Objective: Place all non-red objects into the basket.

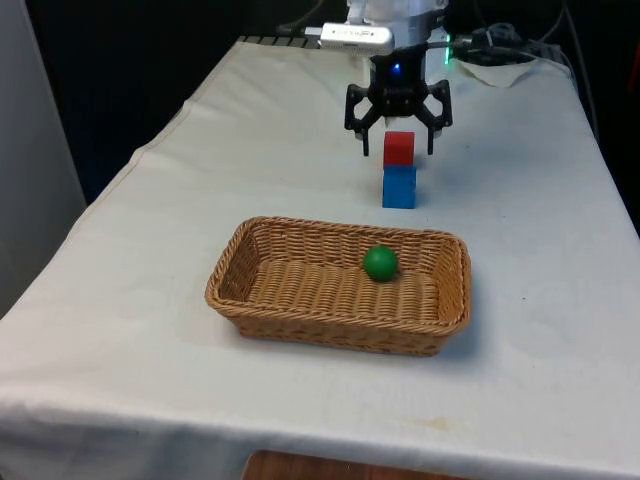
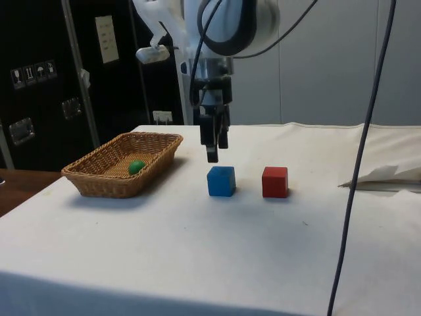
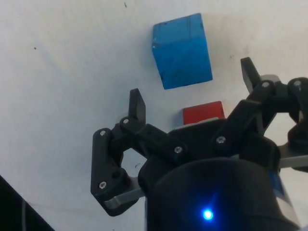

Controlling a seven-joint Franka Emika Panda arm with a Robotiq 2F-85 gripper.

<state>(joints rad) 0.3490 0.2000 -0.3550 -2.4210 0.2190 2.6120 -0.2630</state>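
Note:
A woven basket (image 1: 232,298) (image 2: 99,185) sits mid-table with a green ball (image 1: 380,262) (image 2: 136,166) inside it. Beyond it, a blue cube (image 1: 399,187) (image 2: 221,181) (image 3: 182,50) stands on the cloth. A red cube (image 1: 399,148) (image 2: 274,182) (image 3: 203,113) stands just behind it, towards the robot. My gripper (image 1: 399,146) (image 2: 212,155) (image 3: 192,81) hangs open and empty a little above the two cubes, touching neither. In the wrist view, the gripper body partly covers the red cube.
Cables and a crumpled sheet (image 1: 505,62) (image 2: 385,178) lie at the table's far end. A cable (image 2: 358,164) hangs in front of the side camera. White cloth (image 1: 150,330) stretches around the basket.

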